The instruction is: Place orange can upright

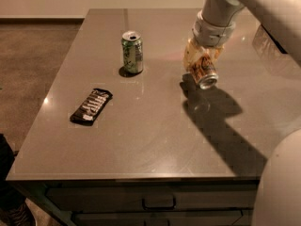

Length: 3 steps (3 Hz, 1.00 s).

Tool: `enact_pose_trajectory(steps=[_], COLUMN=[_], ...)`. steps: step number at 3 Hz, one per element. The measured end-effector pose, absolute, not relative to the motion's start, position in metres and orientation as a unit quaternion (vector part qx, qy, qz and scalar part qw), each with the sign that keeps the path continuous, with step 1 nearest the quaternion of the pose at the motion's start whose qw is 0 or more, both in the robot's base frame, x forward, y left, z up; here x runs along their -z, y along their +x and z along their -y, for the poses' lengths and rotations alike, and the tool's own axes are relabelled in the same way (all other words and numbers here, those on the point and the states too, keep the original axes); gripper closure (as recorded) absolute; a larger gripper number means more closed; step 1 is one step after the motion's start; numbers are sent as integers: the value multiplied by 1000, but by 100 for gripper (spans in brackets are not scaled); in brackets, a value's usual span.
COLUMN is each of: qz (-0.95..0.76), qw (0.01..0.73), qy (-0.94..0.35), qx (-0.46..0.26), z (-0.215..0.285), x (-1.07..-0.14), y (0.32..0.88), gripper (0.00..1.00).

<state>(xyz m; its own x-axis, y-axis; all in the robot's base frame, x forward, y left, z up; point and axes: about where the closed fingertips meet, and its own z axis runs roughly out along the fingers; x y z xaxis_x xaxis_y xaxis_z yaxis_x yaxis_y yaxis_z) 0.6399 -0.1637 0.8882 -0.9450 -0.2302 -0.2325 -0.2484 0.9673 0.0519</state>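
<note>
The orange can (pixel 205 72) is held in my gripper (pixel 201 56) at the right middle of the grey table (pixel 141 145). The can is tilted, its silver end pointing down and toward the front right. It hangs a little above the tabletop, with its shadow below it. The gripper's fingers are closed on the can's upper body, and the arm comes down from the top right. The upper part of the can is hidden by the fingers.
A green-and-white can (pixel 132 52) stands upright at the back middle, left of the gripper. A dark candy bar (pixel 91 106) lies flat at the left. Drawers run under the table's front edge. Carpet floor lies to the left.
</note>
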Motion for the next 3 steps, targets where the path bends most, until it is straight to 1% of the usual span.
enact_pose_trajectory(steps=[1, 3], qz=[-964, -905], qw=[183, 323], qy=[-178, -239], qx=[-74, -140], z=[161, 155], x=[-910, -923], y=[654, 670], gripper=[100, 100])
